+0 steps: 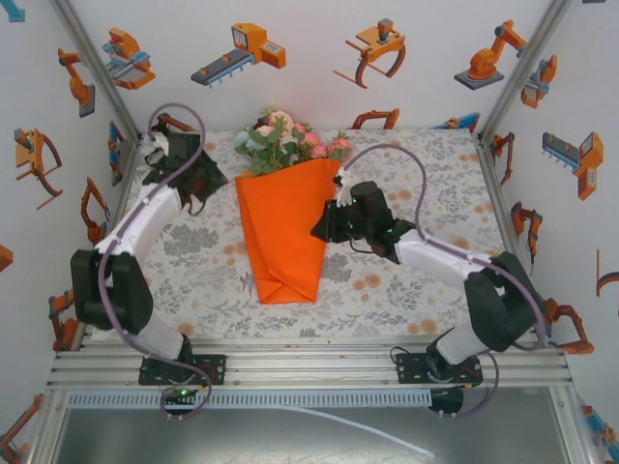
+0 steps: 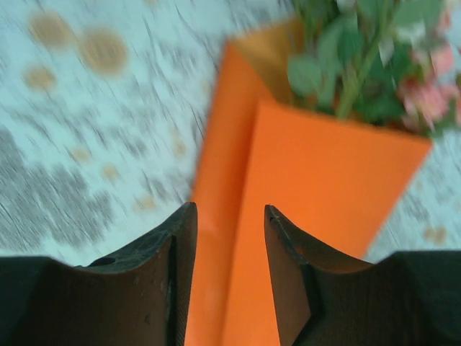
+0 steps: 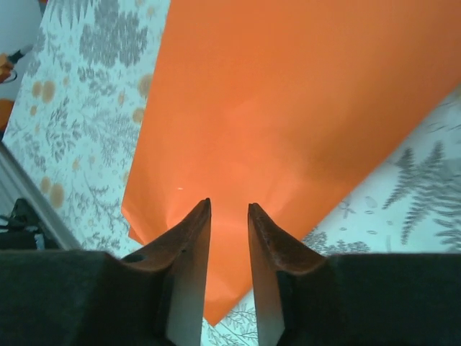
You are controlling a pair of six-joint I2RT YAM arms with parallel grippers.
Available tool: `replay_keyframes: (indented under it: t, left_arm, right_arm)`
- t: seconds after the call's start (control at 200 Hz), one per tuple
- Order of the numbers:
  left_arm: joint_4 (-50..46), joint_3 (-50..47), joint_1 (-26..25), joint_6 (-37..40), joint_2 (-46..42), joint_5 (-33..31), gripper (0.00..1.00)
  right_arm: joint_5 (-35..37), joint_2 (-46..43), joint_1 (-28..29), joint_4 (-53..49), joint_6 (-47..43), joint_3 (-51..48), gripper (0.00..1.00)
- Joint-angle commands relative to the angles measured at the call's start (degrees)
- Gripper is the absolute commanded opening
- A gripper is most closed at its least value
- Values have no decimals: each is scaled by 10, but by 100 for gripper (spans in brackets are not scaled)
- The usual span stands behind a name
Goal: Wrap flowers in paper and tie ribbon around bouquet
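From above, the bouquet (image 1: pixel 288 208) lies in the middle of the table (image 1: pixel 193 261): the paper (image 1: pixel 285 242) is folded into a cone with its point toward my bases, and the flowers (image 1: pixel 285 140) spill out of the far end. My left gripper (image 1: pixel 215 180) sits off to the cone's left, apart from it, while my right gripper (image 1: pixel 324 227) is at the cone's right edge. Nothing is tied round the cone, so I reckon the fold is only resting shut and a nudge from either side could spring it open. Through my left wrist (a blurred picture, so I trust it less) my left gripper (image 2: pixel 230 231) has its jaws moderately apart with nothing between them, and the overlapping flap of paper (image 2: pixel 324 194) is just ahead, below the flowers (image 2: pixel 374 65). Coming in crooked here could catch that flap and peel it back. Through my right wrist, my right gripper (image 3: pixel 229 216) shows a narrow gap, and as far as I can see it pinches nothing, with the paper (image 3: pixel 288 108) well below it. Closing or dragging once it comes down could crease the thin sheet or slide the whole cone across the table (image 3: pixel 86 94), shaking stems loose.
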Motion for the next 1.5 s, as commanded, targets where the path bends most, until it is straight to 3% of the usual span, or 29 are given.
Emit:
replay_keyframes:
  t: [0.0, 0.13, 0.275, 0.421, 0.541, 0.651, 0.826, 0.961, 1.151, 1.492]
  left_arm:
    - [9, 100, 48, 140, 92, -46, 42]
    - [-39, 254, 95, 203, 225, -40, 42]
    - [-127, 428, 124, 255, 358, -37, 44]
    - [-242, 635, 162, 214, 487, -8, 46]
    - [-276, 737, 177, 196, 557, -14, 46]
    - [-255, 723, 187, 201, 561, -47, 48]
    - [-276, 708, 203, 271, 564, 56, 49]
    - [-310, 711, 206, 291, 579, 53, 49]
    - [-314, 691, 207, 309, 582, 102, 42]
    - [-345, 701, 209, 316, 593, 81, 34]
  right_arm:
    - [95, -63, -2, -13, -18, -14, 39]
    - [126, -94, -4, -15, -23, -27, 54]
    - [108, -99, -11, -24, -34, -23, 55]
    - [49, -86, -18, -23, -34, -13, 55]
    - [32, -78, -20, -29, -36, -5, 55]
    - [30, -74, -22, -29, -36, -6, 55]
    - [31, -66, -22, -26, -32, -6, 55]
    - [22, -62, -21, -30, -31, 1, 55]
    - [21, -64, -21, -30, -25, -1, 55]
    - [12, -69, -21, -20, -4, -2, 55]
